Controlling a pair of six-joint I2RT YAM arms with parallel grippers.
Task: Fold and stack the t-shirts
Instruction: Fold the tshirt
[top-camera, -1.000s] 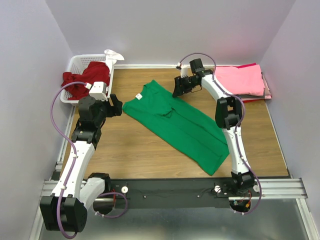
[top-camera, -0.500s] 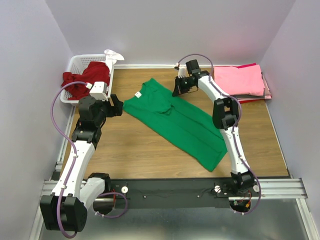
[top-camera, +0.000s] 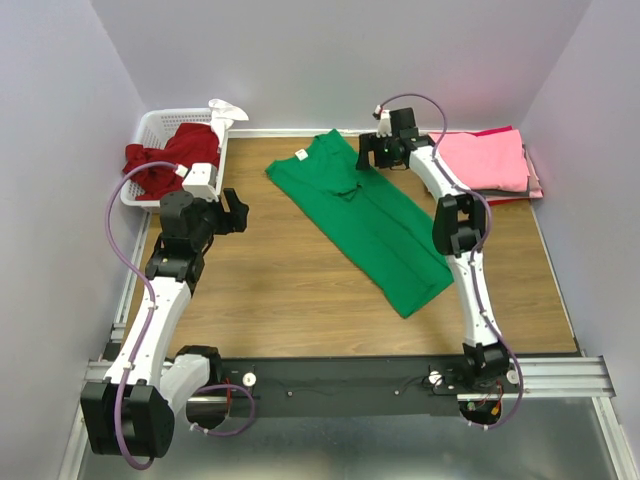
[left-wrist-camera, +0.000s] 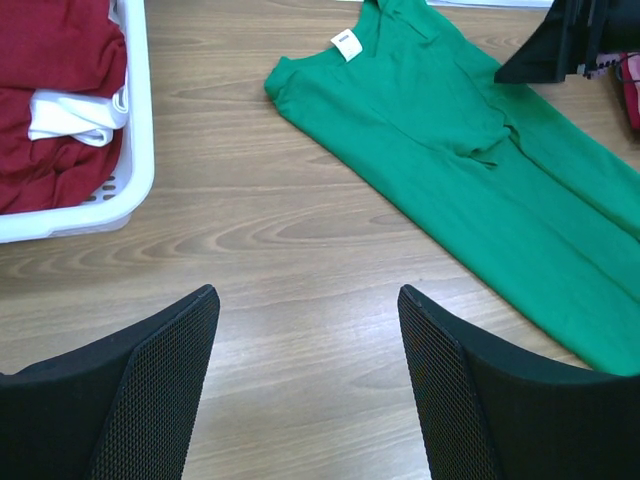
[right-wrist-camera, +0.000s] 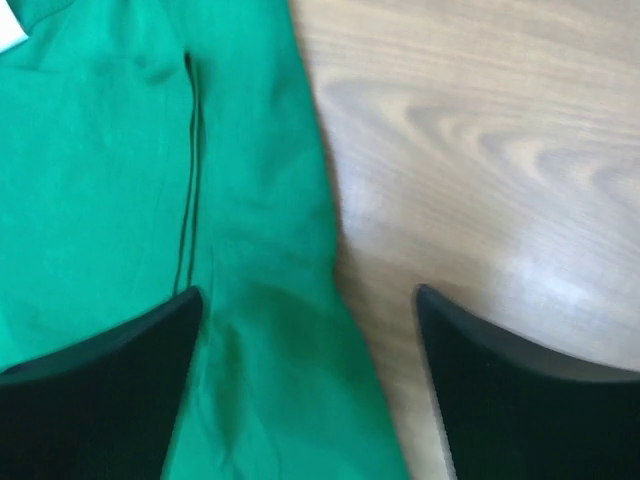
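Note:
A bright green t-shirt (top-camera: 372, 222) lies flat and slanted across the wooden table, its white neck tag (left-wrist-camera: 345, 42) toward the back. My right gripper (top-camera: 366, 160) hovers open over the shirt's far edge; in the right wrist view the green cloth (right-wrist-camera: 150, 180) and its edge lie below my open right gripper (right-wrist-camera: 308, 292), ungripped. My left gripper (top-camera: 238, 210) is open over bare wood (left-wrist-camera: 307, 292), left of the green t-shirt (left-wrist-camera: 470, 150). A dark red t-shirt (top-camera: 165, 160) spills from the basket. Pink t-shirts (top-camera: 482, 160) sit stacked at the back right.
The white slotted basket (top-camera: 150, 128) stands in the back left corner with a white cloth (top-camera: 225, 108) on its rim. White walls close in the table on three sides. A dark layer (top-camera: 510, 192) pokes out under the pink stack.
The right gripper carried the green t-shirt's upper part toward the back, then opened and let it go. The shirt now lies farther back and right. The left arm shifted slightly.

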